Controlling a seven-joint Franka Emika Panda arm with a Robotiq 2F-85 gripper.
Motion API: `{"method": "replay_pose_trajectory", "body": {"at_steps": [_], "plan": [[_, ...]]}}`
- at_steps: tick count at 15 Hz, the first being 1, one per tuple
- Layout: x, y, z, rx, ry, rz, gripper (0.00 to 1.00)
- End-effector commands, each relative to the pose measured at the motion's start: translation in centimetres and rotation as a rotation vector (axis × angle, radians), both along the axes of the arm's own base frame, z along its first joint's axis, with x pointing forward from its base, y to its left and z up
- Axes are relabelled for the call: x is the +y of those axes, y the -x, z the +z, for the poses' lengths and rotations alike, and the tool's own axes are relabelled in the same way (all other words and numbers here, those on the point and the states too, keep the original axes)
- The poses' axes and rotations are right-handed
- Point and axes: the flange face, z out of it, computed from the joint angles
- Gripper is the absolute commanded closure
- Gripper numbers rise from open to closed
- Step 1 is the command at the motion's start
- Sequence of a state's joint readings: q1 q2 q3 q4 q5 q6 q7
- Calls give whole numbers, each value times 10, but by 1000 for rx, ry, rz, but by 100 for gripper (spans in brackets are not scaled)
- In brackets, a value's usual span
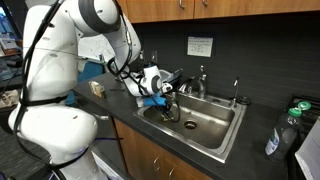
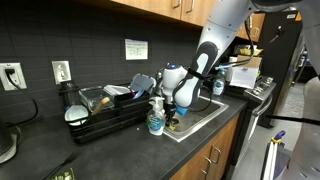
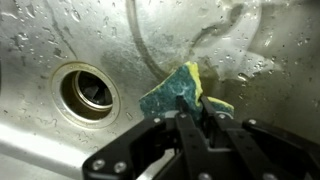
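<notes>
In the wrist view my gripper [image 3: 196, 112] is shut on a sponge [image 3: 178, 92], green scouring side on the left and yellow foam on the right. The sponge hangs just above the wet steel floor of the sink [image 3: 40, 40], to the right of the round drain [image 3: 90, 92]. In both exterior views the gripper [image 1: 163, 103] [image 2: 173, 117] reaches down into the sink basin [image 1: 215, 125] by its near-left corner; the sponge itself is hard to make out there.
A faucet [image 1: 201, 80] stands behind the sink. A black dish rack [image 2: 105, 108] with dishes sits on the dark counter beside it, and a soap bottle [image 2: 156, 120] stands at the sink's edge. Bottles [image 1: 282, 135] stand at the counter's far end.
</notes>
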State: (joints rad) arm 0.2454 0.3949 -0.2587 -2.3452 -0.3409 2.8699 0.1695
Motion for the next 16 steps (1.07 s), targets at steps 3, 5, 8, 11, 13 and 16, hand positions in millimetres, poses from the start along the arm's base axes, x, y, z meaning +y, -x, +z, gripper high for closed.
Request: {"method": "replay_pose_trajectory", "body": {"at_steps": [3,5,8,11,13,16], "plan": [[-4,17,25,5,38,-30,96],[-2,23,31,4,43,-38,96],[3,37,38,-2,50,-46,96],[6,51,44,-14,63,-64,96],[3,58,48,-23,66,-89,96],[-3,65,55,-39,73,-126,96]]}}
